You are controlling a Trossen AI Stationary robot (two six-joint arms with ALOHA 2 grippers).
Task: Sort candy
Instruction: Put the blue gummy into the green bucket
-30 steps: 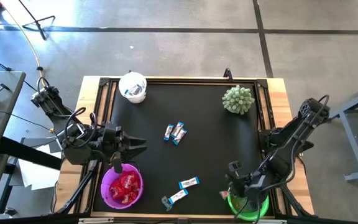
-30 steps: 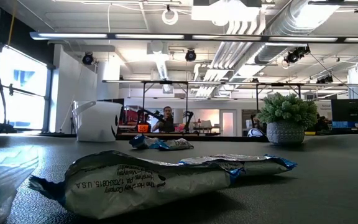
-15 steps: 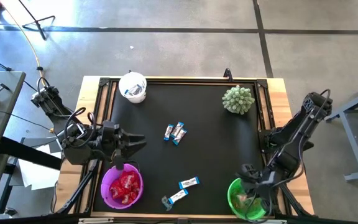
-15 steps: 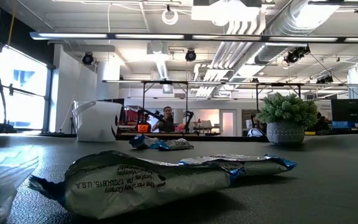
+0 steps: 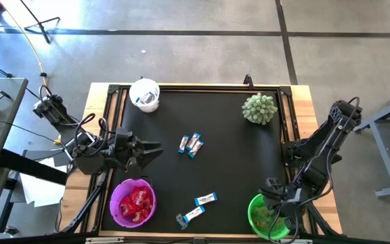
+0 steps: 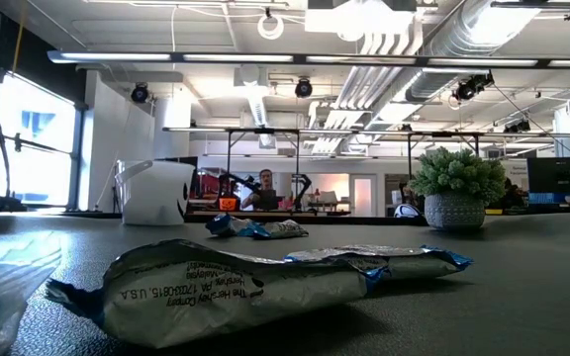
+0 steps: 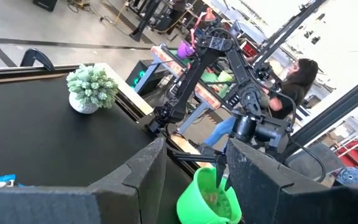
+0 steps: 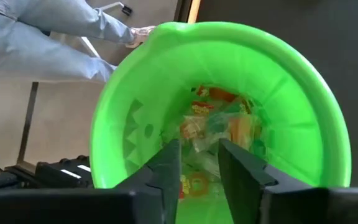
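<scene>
**Five blue-and-white bars left on the mat**

Three blue-and-white bars [image 5: 191, 144] lie clustered mid-mat and two more [image 5: 200, 207] near the front edge. Red candy fills the purple bowl [image 5: 116, 200]; orange and red sweets sit in the green bowl [image 5: 254, 209]. The right gripper [image 8: 199, 163] hangs over the green bowl, fingers parted, empty. The left gripper [image 5: 153, 148] hovers beyond the purple bowl, fingers spread, empty.

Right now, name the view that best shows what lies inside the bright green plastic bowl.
The right wrist view: it looks straight into the bright green plastic bowl at its wrapped sweets. The high view has the right arm partly covering it; the left wrist view shows it small; the low view misses it.
</scene>
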